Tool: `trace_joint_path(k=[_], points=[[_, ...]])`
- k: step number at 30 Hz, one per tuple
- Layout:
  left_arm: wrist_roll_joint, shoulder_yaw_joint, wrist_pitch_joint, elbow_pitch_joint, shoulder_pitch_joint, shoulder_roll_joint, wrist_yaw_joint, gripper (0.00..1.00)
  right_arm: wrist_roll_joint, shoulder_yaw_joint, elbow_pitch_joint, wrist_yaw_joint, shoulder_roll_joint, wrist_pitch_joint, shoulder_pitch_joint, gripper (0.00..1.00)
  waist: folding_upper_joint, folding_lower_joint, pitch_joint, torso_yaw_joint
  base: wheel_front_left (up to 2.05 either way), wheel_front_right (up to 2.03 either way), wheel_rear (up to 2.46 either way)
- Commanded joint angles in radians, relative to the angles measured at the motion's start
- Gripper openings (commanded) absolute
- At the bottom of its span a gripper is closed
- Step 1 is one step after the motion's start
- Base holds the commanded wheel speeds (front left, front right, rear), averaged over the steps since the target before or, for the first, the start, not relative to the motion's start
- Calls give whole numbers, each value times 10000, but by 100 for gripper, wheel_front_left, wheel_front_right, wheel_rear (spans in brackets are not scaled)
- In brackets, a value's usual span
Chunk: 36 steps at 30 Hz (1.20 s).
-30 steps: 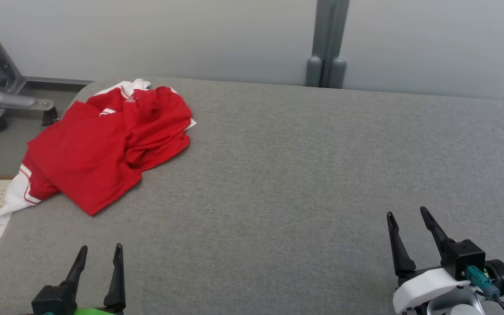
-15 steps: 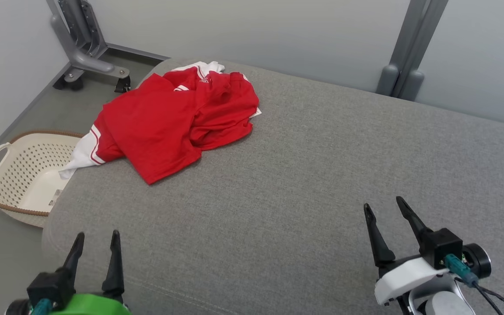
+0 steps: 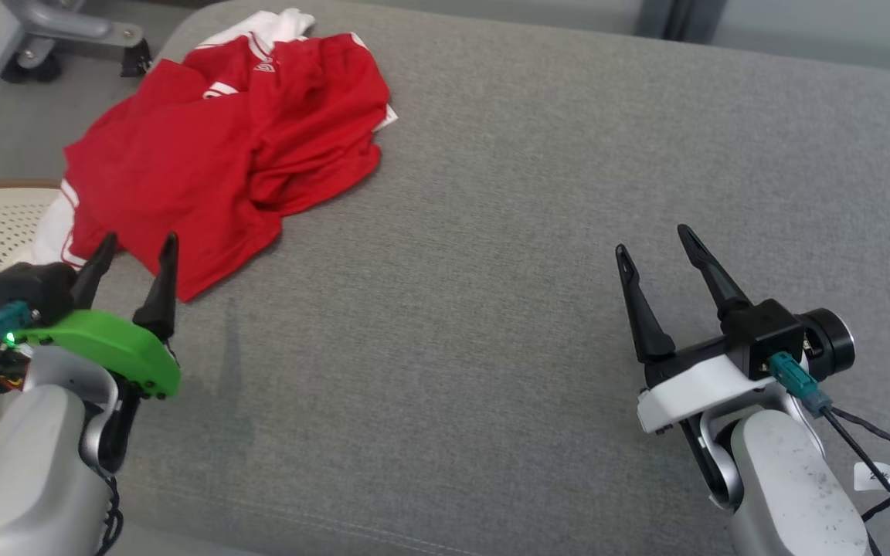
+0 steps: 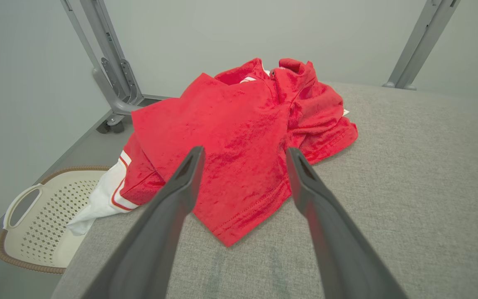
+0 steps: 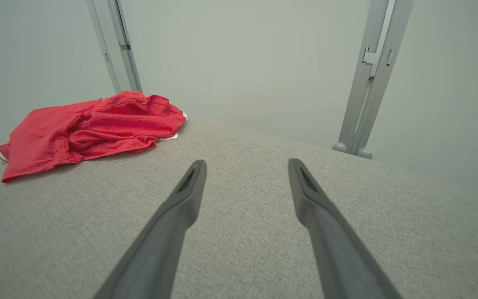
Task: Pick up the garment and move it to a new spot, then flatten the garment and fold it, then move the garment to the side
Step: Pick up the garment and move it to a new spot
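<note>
Your left gripper (image 3: 140,239) has closed in on the red jersey (image 3: 221,154), jaws wide and empty; the right gripper (image 3: 652,239) hangs wide too, well apart from it. Crumpled just ahead of your left gripper on the padded bench (image 3: 491,232), the jersey runs hem-near, collar-far. Soft, light and floppy, likely: pinch the near hem corner.

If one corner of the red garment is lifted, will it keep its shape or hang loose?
Probably loose: the red garment lies in soft crumpled folds, so a lifted corner would likely trail the rest. It looks thin, so likely light. Its white sleeve overhangs the edge of the grey surface above the basket, so a push that way might slide it off.
</note>
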Motion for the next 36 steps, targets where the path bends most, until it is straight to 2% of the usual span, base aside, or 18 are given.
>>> trace_joint_path(k=[1,4,8,9,14,15,16,17,21,26,31,36], points=[[-351,-149,185,183,-460,199,-24,100,100,18,-58,-13,-51,-31,-225,100,0,-1,1967,-1861,0,0,0],[-1018,-525,650,676,-1047,776,-24,100,273,98,-105,-13,-46,-31,-371,100,0,-1,2097,-2130,0,0,0],[-2041,-723,1267,1244,-1547,1194,-15,100,416,175,-142,-13,-37,-31,-452,100,0,-1,2168,-2407,0,0,0],[-2166,-814,1479,1522,-1789,1502,-10,100,458,204,-172,-13,-37,-31,-512,100,0,-1,2206,-2548,0,0,0],[-2602,-841,1981,2414,-2303,1823,-1,100,444,216,-286,-13,-35,-31,-592,100,0,-1,2414,-2742,0,0,0],[-2653,-772,2044,2711,-2423,1894,106,74,437,226,-301,-13,-35,-31,-573,100,0,-1,2455,-2781,0,0,0],[-2667,-757,2125,2907,-2519,1919,158,24,447,222,-294,-13,-35,-31,-563,100,0,-1,2478,-2810,0,0,0],[-2605,-790,2118,3094,-2608,1937,162,0,490,195,-290,-13,-37,-31,-542,100,0,-1,2488,-2838,0,0,0],[-2487,-882,2118,3576,-2718,2165,147,0,626,21,-261,-13,-38,-31,-212,100,0,-1,2268,-2872,0,0,0],[-2473,-814,1828,3090,-2510,2607,98,0,771,-207,-160,-13,-43,-31,208,100,0,-1,1726,-2707,0,0,0],[-2654,-699,1986,1720,-2224,3198,73,0,906,-297,-65,-13,-38,-31,515,100,0,-1,1152,-2399,0,0,0],[-2779,-351,2172,-183,-1993,3807,549,0,1065,-228,-3,-13,-40,-31,680,100,0,-1,633,-2201,0,0,0]])
